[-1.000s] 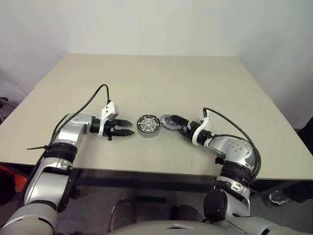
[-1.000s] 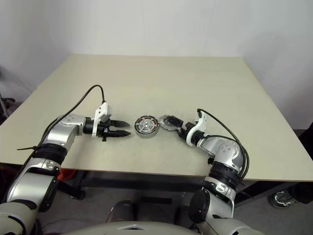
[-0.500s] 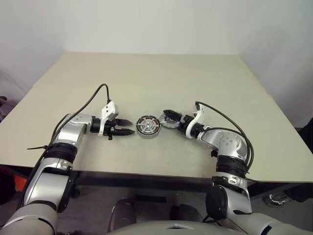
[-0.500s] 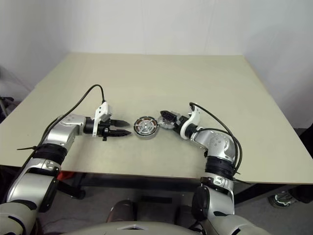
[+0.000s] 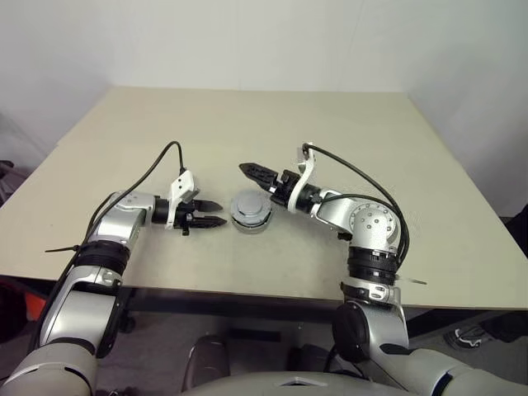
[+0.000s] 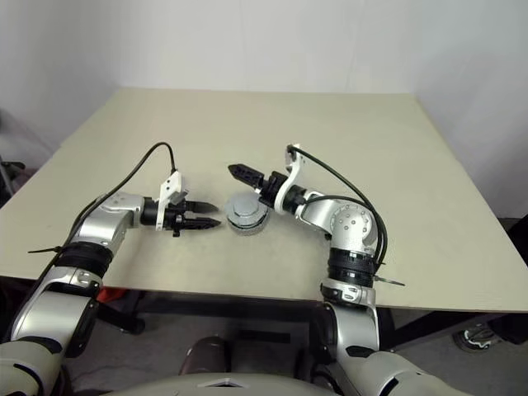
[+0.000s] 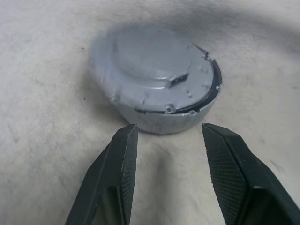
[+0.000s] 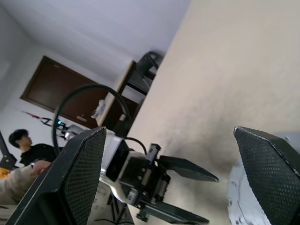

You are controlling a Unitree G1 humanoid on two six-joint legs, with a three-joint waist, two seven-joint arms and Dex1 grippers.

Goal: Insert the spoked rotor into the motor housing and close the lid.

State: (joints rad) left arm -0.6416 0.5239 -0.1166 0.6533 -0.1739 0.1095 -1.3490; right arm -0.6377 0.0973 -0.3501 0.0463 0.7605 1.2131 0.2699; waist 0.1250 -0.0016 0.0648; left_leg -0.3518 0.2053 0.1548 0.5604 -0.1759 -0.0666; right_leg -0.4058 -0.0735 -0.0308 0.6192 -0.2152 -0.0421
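The lid (image 5: 250,208) sits on the motor housing (image 7: 159,123) near the front middle of a beige table (image 5: 272,124), smooth face up, with a thin dark gap along part of the seam in the left wrist view. The left pincer (image 5: 211,214) lies low just beside the assembly on the robot's left, its two black fingers (image 7: 117,178) parted to a middling width, empty and not touching the grey wall. The right pincer (image 5: 257,172) hangs above the table just behind and over the assembly, fingers spread wide and holding nothing, pointing toward the robot's left. Bare tabletop stretches all round: wide clear surface behind the parts up to the far edge by the white wall, and open room to both sides, while the near edge runs close in front of the arms. The spoked rotor cannot be made out; the closed cap covers whatever lies inside. The housing's far side is hidden behind its own lid. In the right wrist view a person (image 8: 28,152) sits beyond the table's edge, partly cut off by the pincer's finger, beside a dark doorway (image 8: 56,93).
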